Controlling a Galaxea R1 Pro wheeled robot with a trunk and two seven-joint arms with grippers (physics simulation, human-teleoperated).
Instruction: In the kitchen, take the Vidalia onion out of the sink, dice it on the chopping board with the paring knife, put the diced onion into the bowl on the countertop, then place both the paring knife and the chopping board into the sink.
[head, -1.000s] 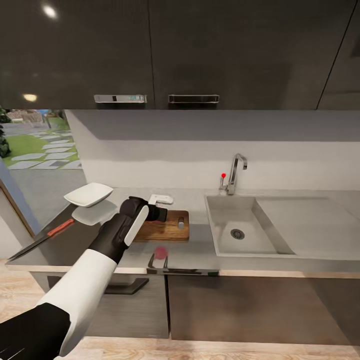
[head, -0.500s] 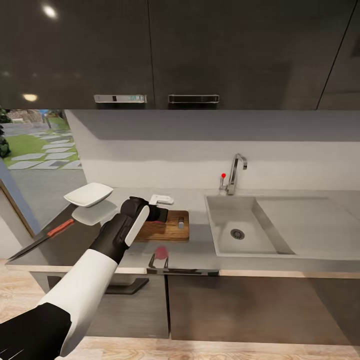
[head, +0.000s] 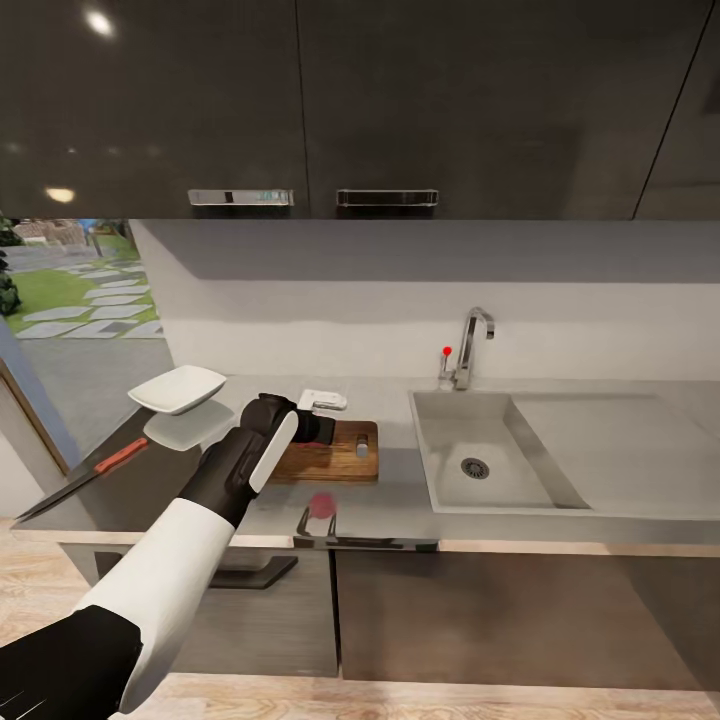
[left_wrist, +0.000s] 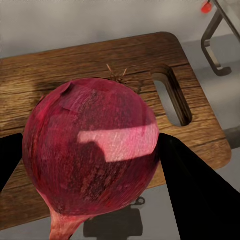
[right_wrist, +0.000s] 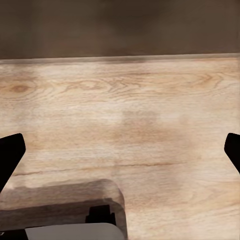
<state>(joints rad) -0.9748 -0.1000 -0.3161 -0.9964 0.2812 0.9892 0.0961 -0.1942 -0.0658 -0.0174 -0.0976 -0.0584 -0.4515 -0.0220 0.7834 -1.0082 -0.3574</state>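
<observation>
My left gripper (left_wrist: 95, 170) is shut on the Vidalia onion (left_wrist: 90, 155), a dark red bulb held just above the chopping board (left_wrist: 100, 65) near its handle slot (left_wrist: 172, 95). From the head camera the left gripper (head: 322, 428) hovers over the brown chopping board (head: 345, 455), and the wrist hides the onion. The white bowl (head: 178, 388) sits on the countertop (head: 400, 500) left of the board. Further left lies the paring knife (head: 85, 478), red handle toward the bowl. The sink (head: 480, 455) is right of the board. My right gripper (right_wrist: 120, 150) is open over pale wood floor.
A chrome tap (head: 470, 350) with a red knob stands behind the sink. A small white part of my left gripper shows above the board. A pink reflection (head: 320, 505) shows in the worktop near its front edge. Black upper cabinets (head: 360, 100) hang above.
</observation>
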